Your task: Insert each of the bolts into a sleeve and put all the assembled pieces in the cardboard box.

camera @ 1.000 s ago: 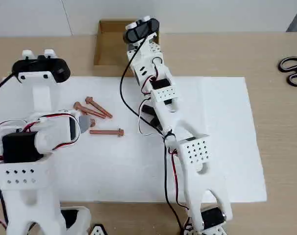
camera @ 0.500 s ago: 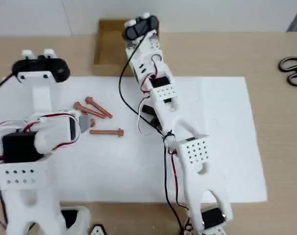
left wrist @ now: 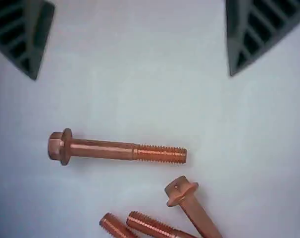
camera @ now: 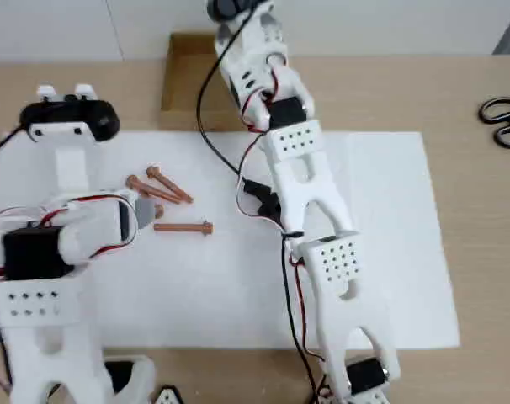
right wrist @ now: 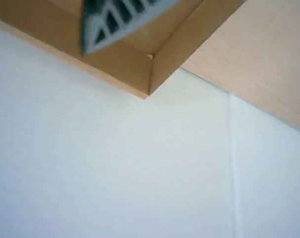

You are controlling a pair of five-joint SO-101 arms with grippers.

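Several copper bolts lie on the white sheet (camera: 390,252). One lone bolt (camera: 183,226) (left wrist: 118,150) lies flat, and a cluster of bolts (camera: 160,185) (left wrist: 187,203) lies just behind it. My left gripper (camera: 144,210) (left wrist: 132,69) hangs open above the lone bolt, holding nothing. The cardboard box (camera: 186,80) (right wrist: 155,74) stands at the back edge of the sheet. My right arm (camera: 276,126) stretches far out to the box, and my right gripper (right wrist: 121,20) sits over the box's inside near its corner.
Black-handled scissors (camera: 503,122) lie on the wooden table at the far right. The right half of the sheet is bare but for black sleeves under the right arm. A black cable (camera: 209,109) trails from the right arm near the box.
My right arm has risen and stretched farther back over the box. The left arm and the bolts have not moved.
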